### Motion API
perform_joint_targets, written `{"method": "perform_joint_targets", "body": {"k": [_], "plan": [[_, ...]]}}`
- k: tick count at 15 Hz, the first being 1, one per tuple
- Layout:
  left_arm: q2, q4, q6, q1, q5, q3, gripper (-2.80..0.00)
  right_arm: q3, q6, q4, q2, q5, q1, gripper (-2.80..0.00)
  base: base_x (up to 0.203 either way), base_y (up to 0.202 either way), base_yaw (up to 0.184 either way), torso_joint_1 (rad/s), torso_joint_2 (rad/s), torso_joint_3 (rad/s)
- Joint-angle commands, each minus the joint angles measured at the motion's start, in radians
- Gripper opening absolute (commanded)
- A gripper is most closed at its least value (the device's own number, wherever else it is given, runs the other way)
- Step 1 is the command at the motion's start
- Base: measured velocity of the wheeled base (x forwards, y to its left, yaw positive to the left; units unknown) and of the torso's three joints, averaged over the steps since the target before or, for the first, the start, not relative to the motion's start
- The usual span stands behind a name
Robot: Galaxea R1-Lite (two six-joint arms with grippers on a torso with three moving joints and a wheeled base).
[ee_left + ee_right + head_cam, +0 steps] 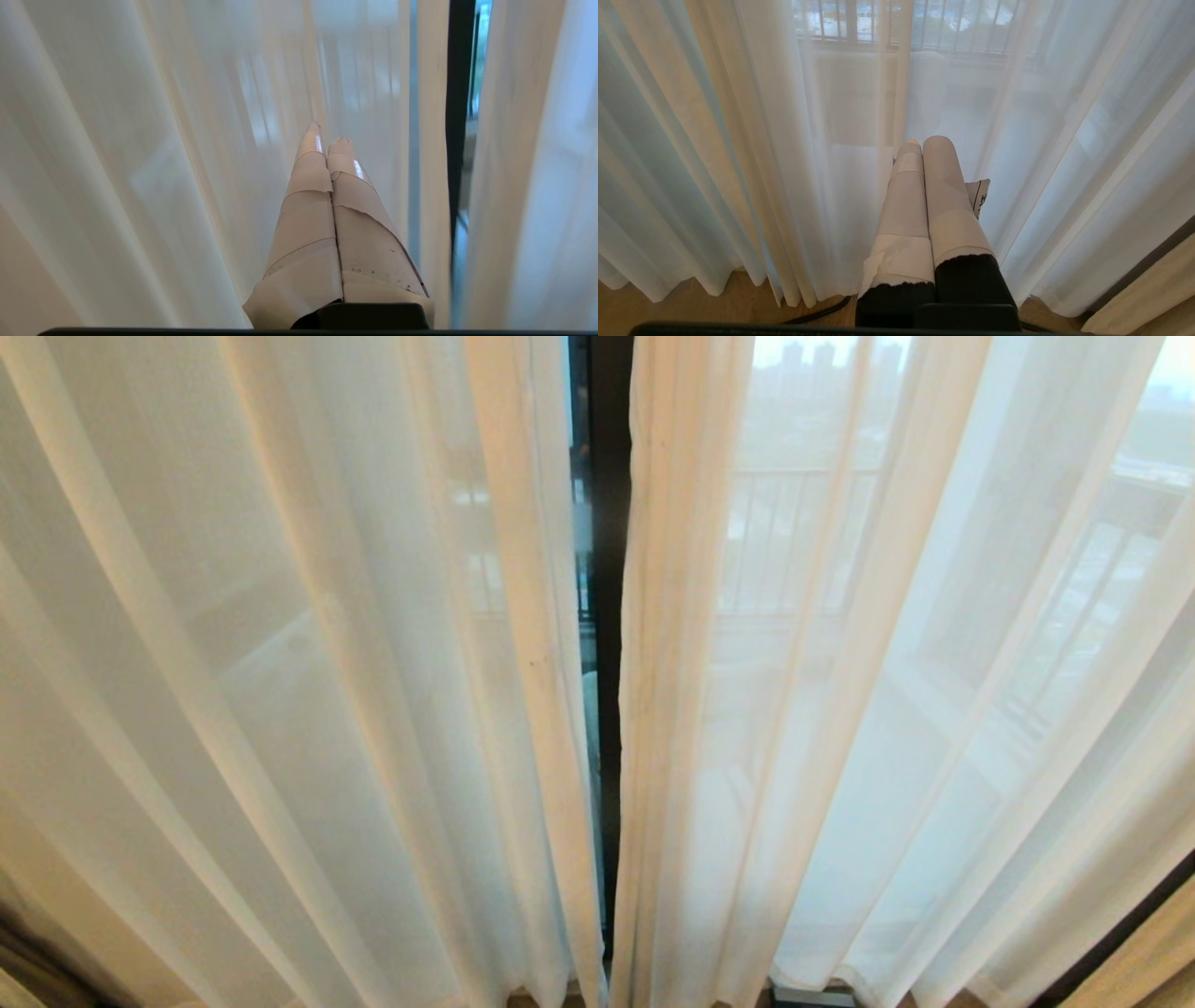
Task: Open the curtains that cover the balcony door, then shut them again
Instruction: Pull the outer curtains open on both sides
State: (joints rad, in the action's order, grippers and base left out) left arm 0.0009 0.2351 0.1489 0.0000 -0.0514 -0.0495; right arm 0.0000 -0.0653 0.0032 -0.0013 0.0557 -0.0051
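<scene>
You face two thin white see-through sheer curtains [280, 663] split by one dark door frame post [611, 523], both taped grippers, left [327, 137] and right [927, 142], pinched closed and empty.

Soft backlit daylight, blurred left-wrist view

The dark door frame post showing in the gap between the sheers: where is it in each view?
Head view: the dark frame post runs down the middle, between the two sheer curtains.
Left wrist view: same post, beyond and beside the shut left gripper.
Right wrist view: not visible; only sheers and the shut right gripper.
Shared landmark: the pleated sheers.
</scene>
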Motion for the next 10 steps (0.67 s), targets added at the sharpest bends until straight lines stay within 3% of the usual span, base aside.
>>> {"method": "perform_joint_targets", "body": {"k": [1, 6, 10], "plan": [[-0.001, 0.013, 0.017, 0.000, -0.001, -0.051, -2.80, 0.000, -0.001, 0.000, 0.001, 0.001, 0.001, -2.80, 0.000, 0.000, 0.000, 0.000, 0.00, 0.000], [0.153, 0.010, 0.023, -0.005, -0.020, -0.174, -2.80, 0.000, -0.001, 0.000, 0.001, 0.001, 0.001, -2.80, 0.000, 0.000, 0.000, 0.000, 0.00, 0.000], [0.473, 0.023, 0.023, -0.060, -0.107, -0.334, -2.80, 0.000, -0.001, 0.000, 0.001, 0.001, 0.001, -2.80, 0.000, 0.000, 0.000, 0.000, 0.00, 0.000]]}}
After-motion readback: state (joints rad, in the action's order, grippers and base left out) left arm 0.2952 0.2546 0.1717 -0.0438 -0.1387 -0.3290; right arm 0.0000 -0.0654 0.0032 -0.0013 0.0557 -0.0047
